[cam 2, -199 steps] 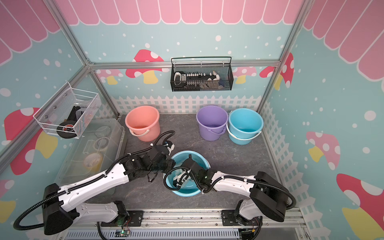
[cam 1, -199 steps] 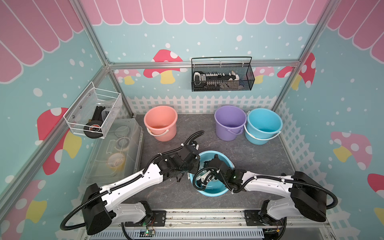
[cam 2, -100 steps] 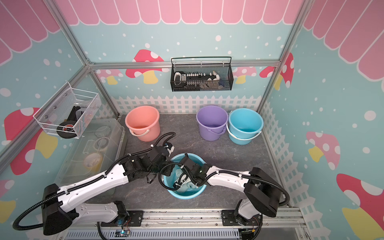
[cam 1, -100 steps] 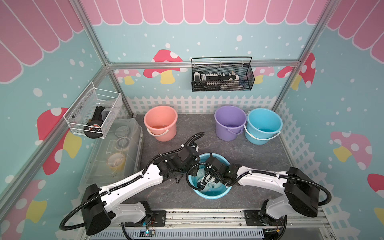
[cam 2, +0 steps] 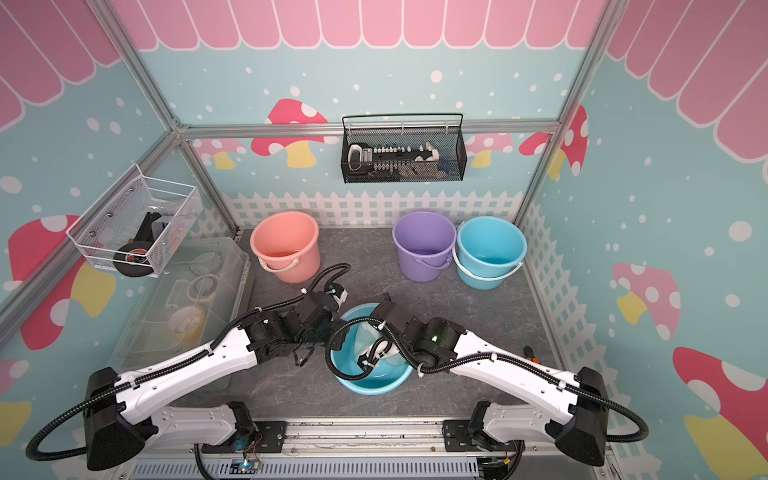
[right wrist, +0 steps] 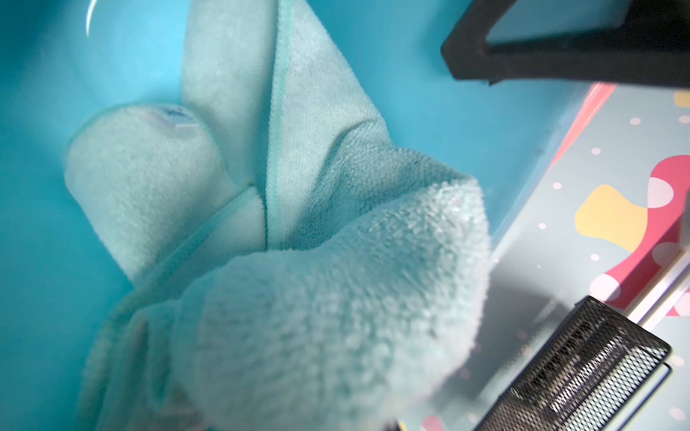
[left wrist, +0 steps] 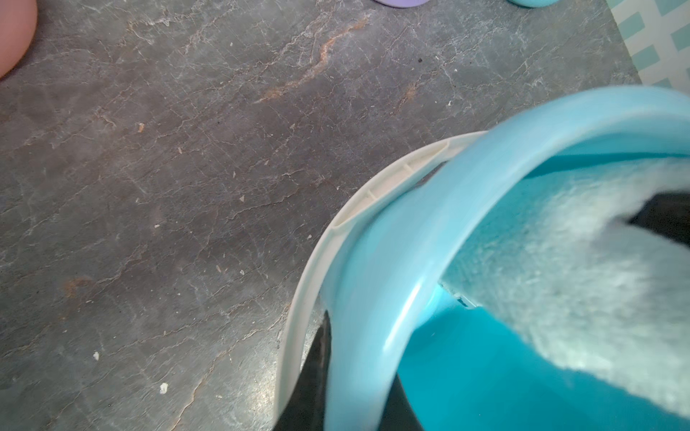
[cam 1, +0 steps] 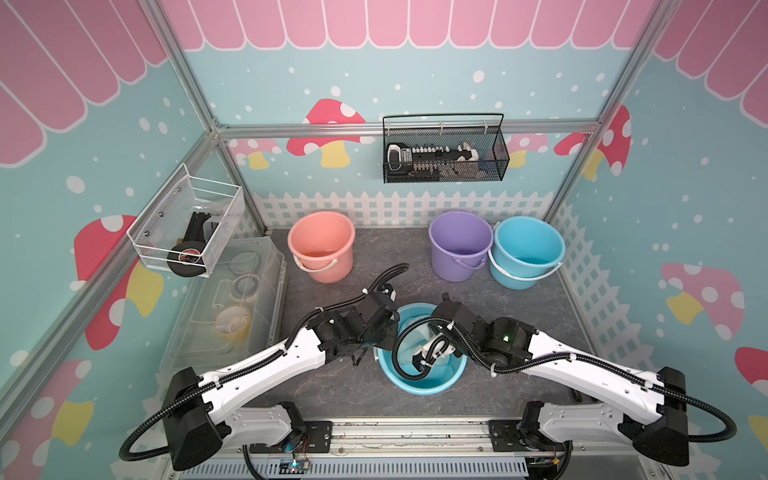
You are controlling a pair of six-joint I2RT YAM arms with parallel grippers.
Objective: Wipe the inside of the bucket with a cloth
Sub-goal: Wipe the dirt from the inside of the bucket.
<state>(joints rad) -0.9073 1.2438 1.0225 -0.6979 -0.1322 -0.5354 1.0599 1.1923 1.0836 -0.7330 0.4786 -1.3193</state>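
Note:
A light blue bucket (cam 1: 419, 386) (cam 2: 365, 388) stands tilted at the front middle of the grey table. My left gripper (cam 1: 388, 332) (left wrist: 354, 403) is shut on the bucket's rim (left wrist: 410, 242), one black finger outside and one inside. Next to the outer finger runs the bucket's white handle (left wrist: 310, 268). My right gripper (cam 1: 422, 359) reaches down into the bucket, shut on the pale aqua cloth (cam 1: 409, 330) (right wrist: 317, 261). The cloth (left wrist: 578, 298) hangs in folds against the inner wall (right wrist: 37, 261) and hides the right fingers.
A pink bucket (cam 1: 322, 245), a purple bucket (cam 1: 459, 245) and another blue bucket (cam 1: 525, 249) stand along the back fence. A clear plastic box (cam 1: 232, 307) lies at the left. Wire baskets hang on the back wall (cam 1: 444, 156) and left wall (cam 1: 187, 226).
My right wrist has risen and shifted slightly to the right. The left gripper has kept its hold on the rim.

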